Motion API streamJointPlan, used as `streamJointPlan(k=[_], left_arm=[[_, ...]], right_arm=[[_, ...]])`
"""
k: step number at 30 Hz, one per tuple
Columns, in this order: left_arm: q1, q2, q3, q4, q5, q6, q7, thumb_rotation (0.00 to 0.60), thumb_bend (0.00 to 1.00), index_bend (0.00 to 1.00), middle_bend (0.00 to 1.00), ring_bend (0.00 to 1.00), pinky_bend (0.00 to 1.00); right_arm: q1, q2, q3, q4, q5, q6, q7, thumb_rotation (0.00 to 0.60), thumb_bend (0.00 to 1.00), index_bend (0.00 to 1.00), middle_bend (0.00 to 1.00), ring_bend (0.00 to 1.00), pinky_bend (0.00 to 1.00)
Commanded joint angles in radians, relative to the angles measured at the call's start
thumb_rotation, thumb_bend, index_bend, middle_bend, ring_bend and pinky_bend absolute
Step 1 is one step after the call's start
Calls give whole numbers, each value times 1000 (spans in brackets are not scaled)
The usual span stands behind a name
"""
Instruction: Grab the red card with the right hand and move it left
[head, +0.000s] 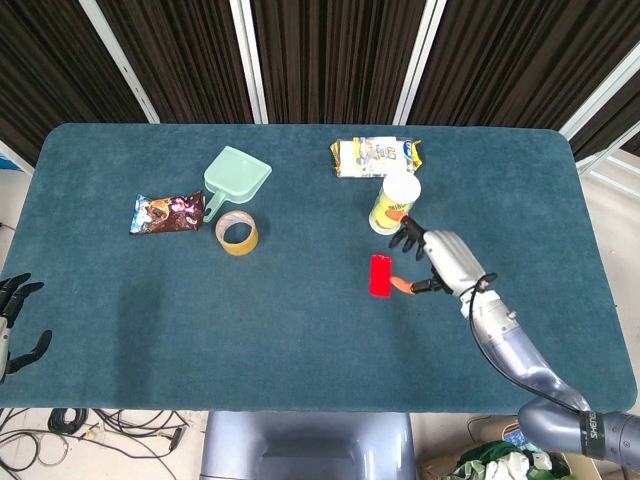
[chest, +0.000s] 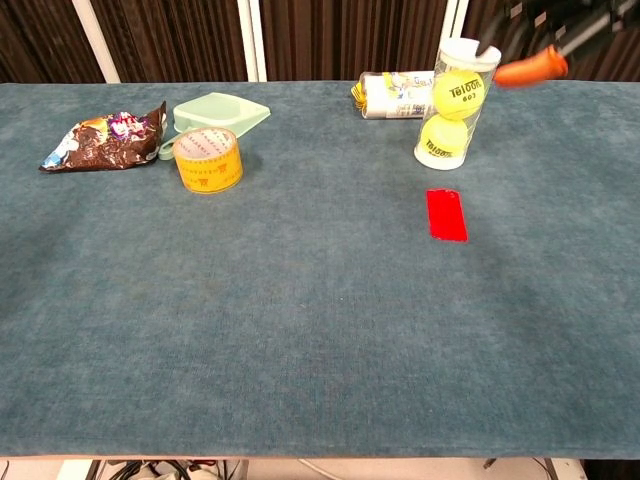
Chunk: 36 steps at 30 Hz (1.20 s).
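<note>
The red card (head: 380, 275) lies flat on the blue table, also seen right of centre in the chest view as the red card (chest: 446, 214). My right hand (head: 435, 258) hovers just right of it with fingers spread and nothing held; one orange fingertip (head: 400, 283) reaches the card's right edge. In the chest view only the right hand's orange-tipped fingers (chest: 530, 66) show at the top right, above the table. My left hand (head: 14, 322) hangs off the table's front left edge, fingers apart and empty.
A clear tube of tennis balls (head: 393, 203) stands just behind the card. Behind it lies a snack packet (head: 375, 156). A green scoop (head: 234, 178), yellow tape roll (head: 237, 233) and dark snack bag (head: 166, 213) sit at the left.
</note>
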Motion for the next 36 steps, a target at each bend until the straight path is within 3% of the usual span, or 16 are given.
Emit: streamJointPlan(k=[1,3,5,12,24,36], left_arm=[[0,0,0,0,1,1,1,600,337,204,120,95,19],[0,0,1,0,1,1,1,600,337,204,120,95,19],[0,0,1,0,1,0,1,600,337,204,120,95,19],[-1,2,2,-1,-1,-5,4,600,337,204,120,95,19],[-1,6,3,-4,-4,-10,-3,600,337,204,119,95,19],[-2,9,2,-8,-7,-13,-1,600,337,204,119,95,19]], right_arm=[[7,-11,-56,13,50,-49,-94,600,310,217,532,584,690],[12,-36,-67,37,87,-56,-130,600,386,284,632,689,786],[21,-69,-72,70,129,-57,-166,600,396,299,681,746,834],[81,-177,-72,210,308,-103,-277,600,438,322,786,861,908],[152,-338,-36,410,530,-129,-361,600,456,337,817,911,915],[190,-406,-24,509,629,-191,-389,600,449,340,818,912,915]])
